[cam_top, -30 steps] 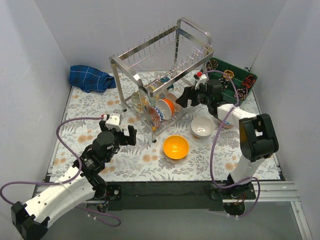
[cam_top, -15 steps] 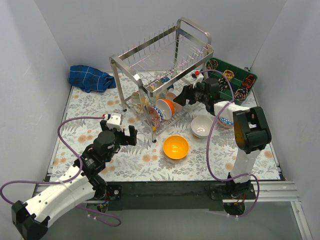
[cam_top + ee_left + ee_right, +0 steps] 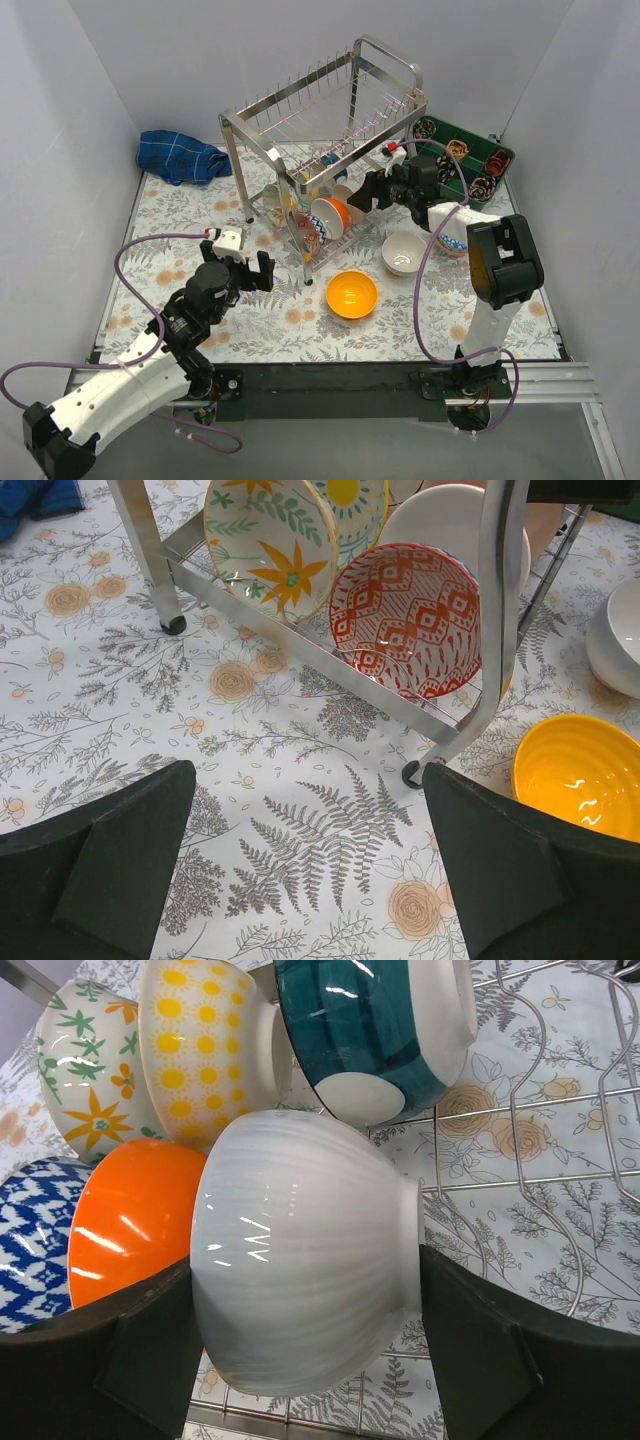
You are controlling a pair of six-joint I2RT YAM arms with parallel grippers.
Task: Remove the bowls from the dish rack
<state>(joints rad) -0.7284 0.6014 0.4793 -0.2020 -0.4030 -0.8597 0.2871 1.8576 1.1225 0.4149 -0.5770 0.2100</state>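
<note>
The steel dish rack [image 3: 320, 130] stands mid-table with several bowls on edge in its lower tier. My right gripper [image 3: 367, 192] reaches into that tier. In the right wrist view it [image 3: 305, 1260] is closed on a white ribbed bowl [image 3: 300, 1300], its fingers gripping rim and foot. Beside that bowl sit orange [image 3: 130, 1220], blue patterned [image 3: 30, 1230], teal [image 3: 370, 1030] and yellow-dotted [image 3: 200, 1050] bowls. My left gripper [image 3: 245, 270] is open and empty over the floral cloth [image 3: 308, 780], in front of a red-and-white bowl [image 3: 405, 620] and a floral cream bowl [image 3: 270, 545].
A yellow-orange bowl [image 3: 351, 293] and a white bowl [image 3: 404, 252] sit upright on the table in front of the rack. A rack leg [image 3: 490, 630] stands close to my left gripper. A blue cloth [image 3: 180, 157] lies back left. A green compartment tray [image 3: 465, 160] sits back right.
My right arm has swung left and pushed its gripper further into the rack's lower tier, around the white bowl. The left arm has not moved.
</note>
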